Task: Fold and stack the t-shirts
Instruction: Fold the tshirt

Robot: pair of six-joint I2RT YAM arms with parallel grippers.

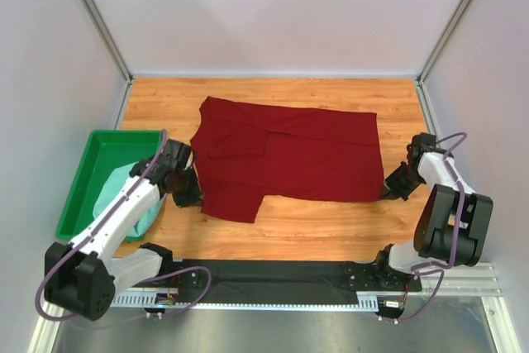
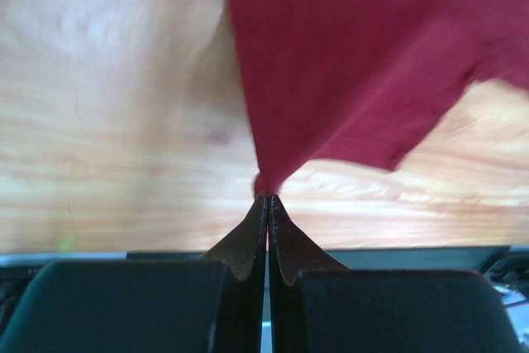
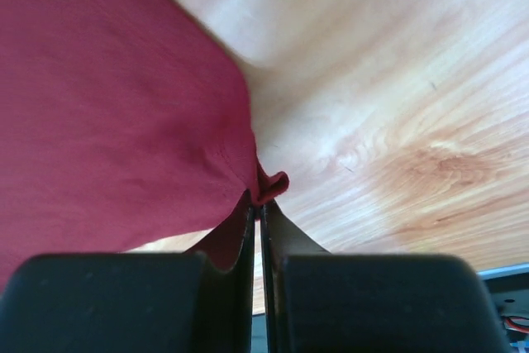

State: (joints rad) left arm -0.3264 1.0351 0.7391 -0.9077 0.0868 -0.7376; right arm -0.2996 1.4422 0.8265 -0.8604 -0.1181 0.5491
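1. Desk (image 1: pixel 331 229): wooden top that carries 1 dark red t-shirt (image 1: pixel 289 159) and 1 bright green tray (image 1: pixel 73 204).
2. Dark red t-shirt: it lies spread mostly flat across the middle of the desk, with its long side running from the left edge toward the right edge. A second layer of the same cloth overlaps its left half. A narrower portion at the left end reaches toward the near edge.
3. Left hand (image 1: pixel 188 192): clenched on the dark red t-shirt. The left wrist view shows both fingers pressed together with a small tuft of red cloth pinched at the tips. The cloth fans out from that point over the desk. The grip is on the shirt's left side, toward the near edge.
4. Right hand (image 1: pixel 388 190): clenched on the same shirt. The right wrist view shows the fingers closed with a small red fold caught between the tips. The grip is at the shirt's near-right corner, close to the desk's right edge.
5. Tray: it stands at the left edge of the desk, toward the near-left corner, beside the left arm.
6. Pale mint t-shirt (image 1: pixel 116 181): it lies bunched inside the tray. The left arm partly hides it, so its exact shape cannot be told.
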